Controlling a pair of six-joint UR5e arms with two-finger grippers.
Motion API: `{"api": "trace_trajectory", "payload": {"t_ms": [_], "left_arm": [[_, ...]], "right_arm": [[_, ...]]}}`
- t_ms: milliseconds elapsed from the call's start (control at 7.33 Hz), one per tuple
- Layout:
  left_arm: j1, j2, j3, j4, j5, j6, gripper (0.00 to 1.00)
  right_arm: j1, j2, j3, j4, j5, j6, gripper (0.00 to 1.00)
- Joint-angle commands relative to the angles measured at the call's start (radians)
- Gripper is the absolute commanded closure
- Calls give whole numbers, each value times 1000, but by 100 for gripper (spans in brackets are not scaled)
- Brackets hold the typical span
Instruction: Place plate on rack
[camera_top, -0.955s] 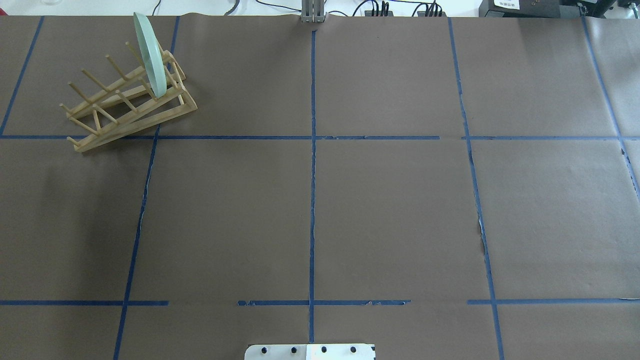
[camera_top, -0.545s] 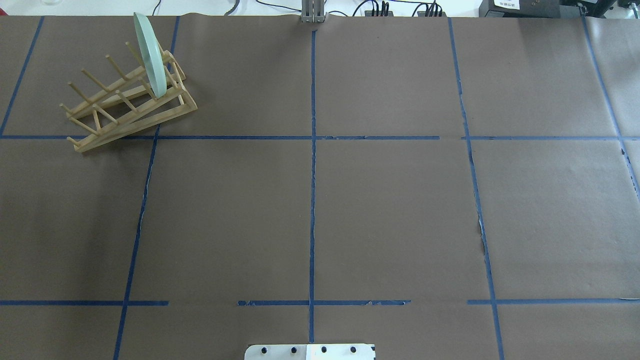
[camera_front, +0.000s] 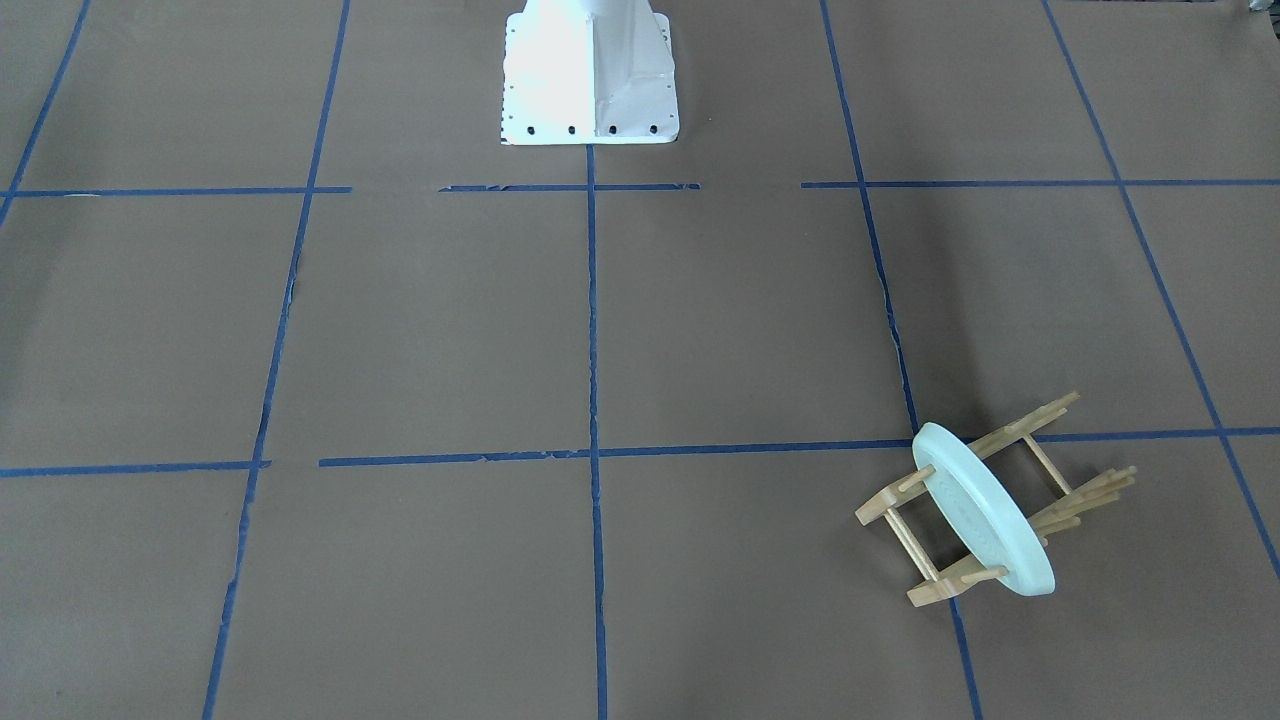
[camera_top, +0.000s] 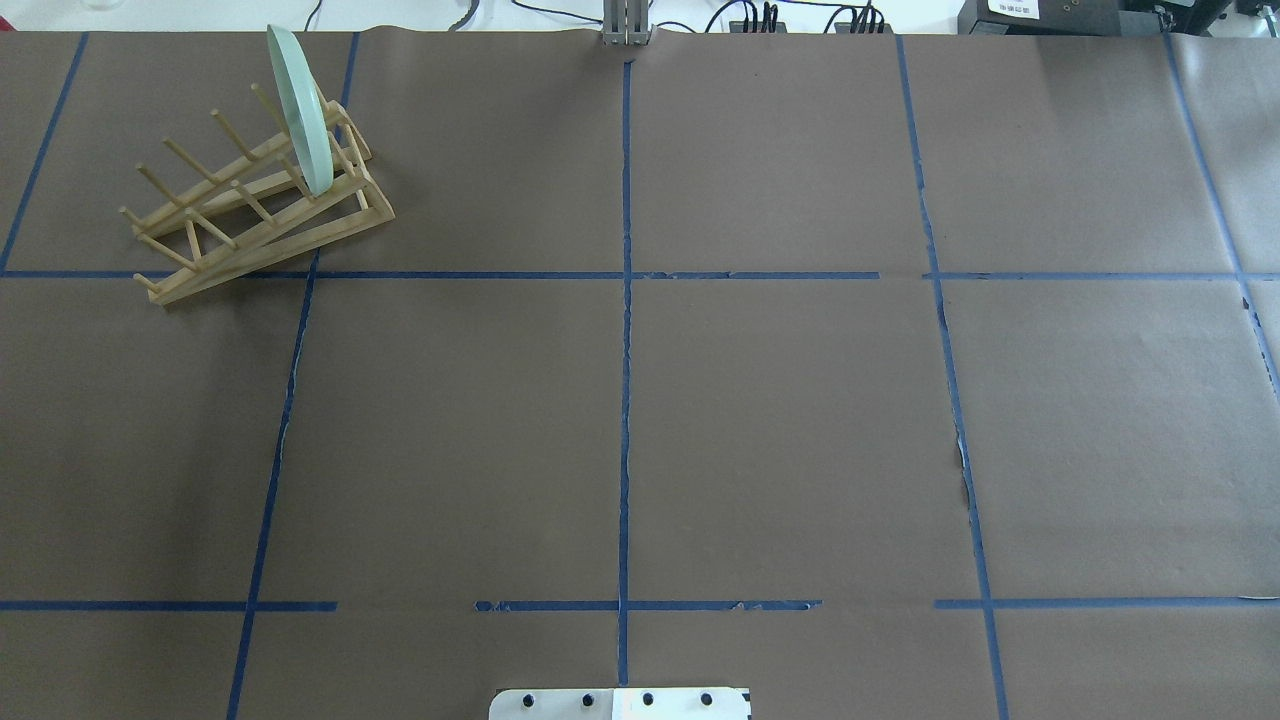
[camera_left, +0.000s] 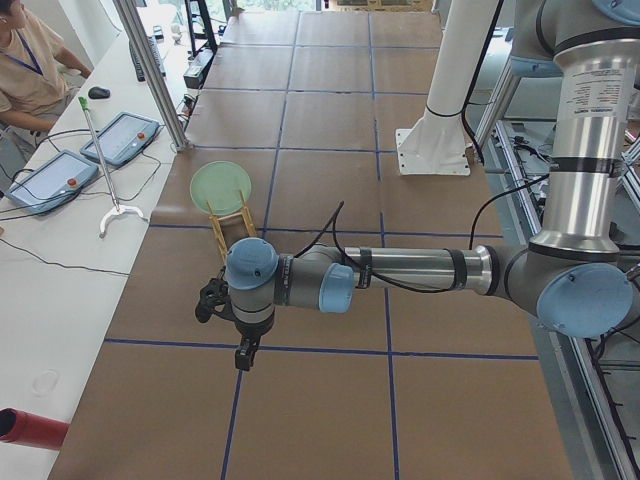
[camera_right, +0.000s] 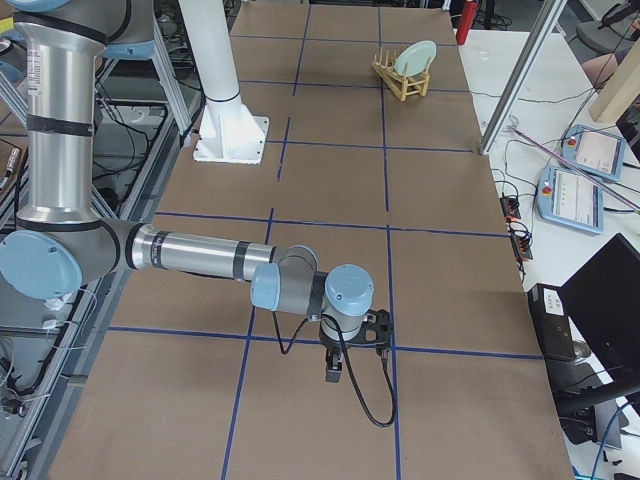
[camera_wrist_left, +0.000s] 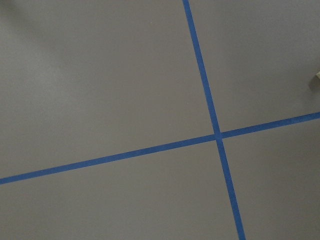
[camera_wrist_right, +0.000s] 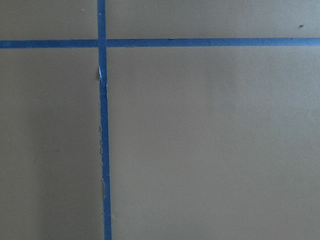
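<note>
Brown-papered table (camera_top: 780, 420) with blue tape grid (camera_top: 625, 400); plate (camera_top: 300, 110) already seated in rack (camera_top: 300, 238), far left quarter.
Standing on edge between pegs at the rack's farther end, face square across obliquely laid rails. Nearer by far to left gripper (camera_left: 241, 360), hanging over bare paper near the rack's outer side, nothing visibly held; right gripper (camera_right: 332, 375) well apart toward the opposite table end, also over bare paper. Seen only from side cameras, so cannot tell whether either pair of fingers sits apart or together. Judged done: no further reach called for.
</note>
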Motion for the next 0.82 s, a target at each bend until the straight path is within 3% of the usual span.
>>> {"api": "trace_trajectory", "payload": {"t_ms": [0, 136, 273, 682], "left_arm": [[1, 15, -9, 88, -80, -7, 0], [6, 7, -11, 172, -94, -24, 0], [4, 42, -94, 175, -75, -26, 0], [7, 54, -62, 113, -64, -30, 0]], "right_arm": [[0, 0, 0, -1, 0, 0, 0], [0, 0, 0, 0, 0, 2, 0], [0, 0, 0, -1, 0, 0, 0], [0, 0, 0, 0, 0, 2, 0]]}}
